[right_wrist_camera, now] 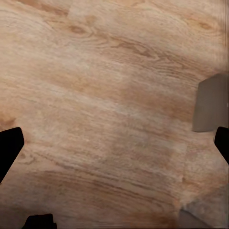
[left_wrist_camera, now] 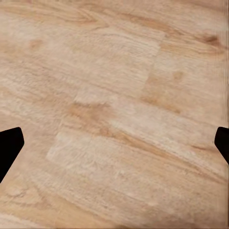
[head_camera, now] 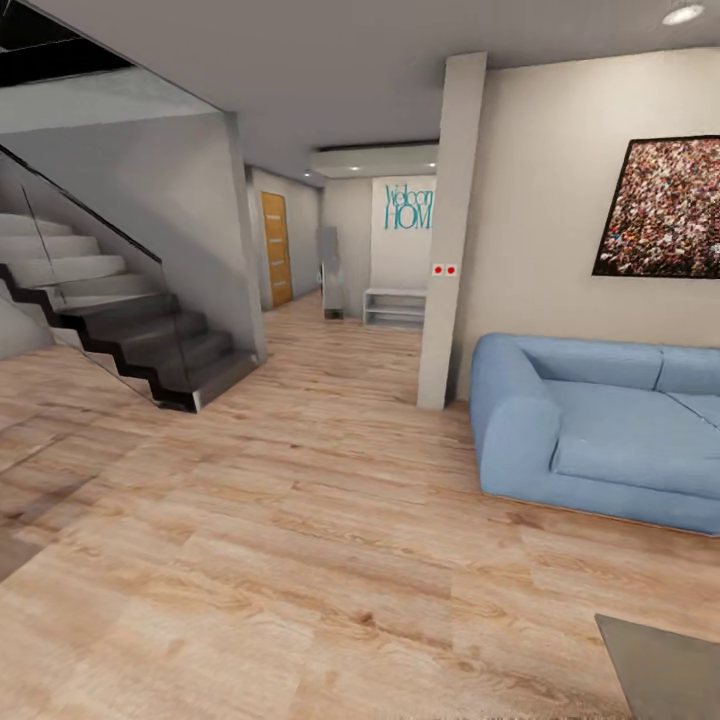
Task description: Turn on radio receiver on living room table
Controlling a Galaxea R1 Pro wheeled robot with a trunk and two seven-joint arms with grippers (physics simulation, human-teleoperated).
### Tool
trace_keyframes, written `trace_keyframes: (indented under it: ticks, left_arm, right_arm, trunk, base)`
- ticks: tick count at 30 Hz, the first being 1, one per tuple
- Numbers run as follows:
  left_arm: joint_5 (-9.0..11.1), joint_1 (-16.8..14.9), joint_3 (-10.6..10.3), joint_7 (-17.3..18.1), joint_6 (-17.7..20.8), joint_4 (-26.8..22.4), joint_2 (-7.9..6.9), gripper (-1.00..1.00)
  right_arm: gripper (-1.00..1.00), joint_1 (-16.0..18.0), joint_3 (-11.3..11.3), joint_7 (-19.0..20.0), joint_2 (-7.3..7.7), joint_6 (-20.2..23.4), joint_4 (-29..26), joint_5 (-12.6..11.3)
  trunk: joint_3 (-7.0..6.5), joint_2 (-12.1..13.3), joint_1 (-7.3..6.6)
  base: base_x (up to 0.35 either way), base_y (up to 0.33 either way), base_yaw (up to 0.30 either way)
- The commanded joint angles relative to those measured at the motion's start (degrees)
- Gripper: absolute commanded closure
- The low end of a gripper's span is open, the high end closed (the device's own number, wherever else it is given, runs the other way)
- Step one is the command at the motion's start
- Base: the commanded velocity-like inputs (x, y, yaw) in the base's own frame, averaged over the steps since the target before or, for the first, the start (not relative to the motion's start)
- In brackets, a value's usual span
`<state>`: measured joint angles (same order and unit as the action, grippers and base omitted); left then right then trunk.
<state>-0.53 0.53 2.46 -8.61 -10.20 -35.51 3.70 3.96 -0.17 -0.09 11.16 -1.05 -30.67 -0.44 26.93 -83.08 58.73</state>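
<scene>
**On the way, table corner in sight**

Both grippers, left [left_wrist_camera: 114, 143] and right [right_wrist_camera: 114, 143], hang spread wide over wood floor [head_camera: 300, 560]. Table [head_camera: 665, 665] corner near right, apart from the fingers; blue sofa [head_camera: 600, 430] beyond, staircase [head_camera: 120, 320] far left.

Grey table [head_camera: 665, 665] corner; living room, blue-sofa.

My desk [head_camera: 668, 668] is clipped to one grey corner by the frame, sofa [head_camera: 590, 430] and crowd picture [head_camera: 665, 208] run off the right edge, teal wall lettering [head_camera: 408, 208] half hidden behind the pillar [head_camera: 450, 230], both claws' fingertips [left_wrist_camera: 9, 145] [right_wrist_camera: 9, 148] cropped at the borders.
</scene>
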Motion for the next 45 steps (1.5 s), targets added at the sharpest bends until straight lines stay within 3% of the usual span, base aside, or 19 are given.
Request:
trace_keyframes:
  ticks: [1,45]
  left_arm:
    - [0.00,0.00,0.00,0.00,0.00,0.00,0.00,-1.00]
    - [0.00,0.00,0.09,-0.03,0.00,0.00,-0.09,-1.00]
  right_arm:
    - [-1.00,0.00,0.00,0.00,0.00,0.00,0.00,0.00]
    - [-1.00,0.00,0.00,0.00,0.00,0.00,0.00,0.00]
  trunk:
    - [0.00,0.00,0.00]
    - [0.00,0.00,0.00]
  base:
    - [0.000,0.000,-0.276]
    - [0.000,0.000,-0.276]
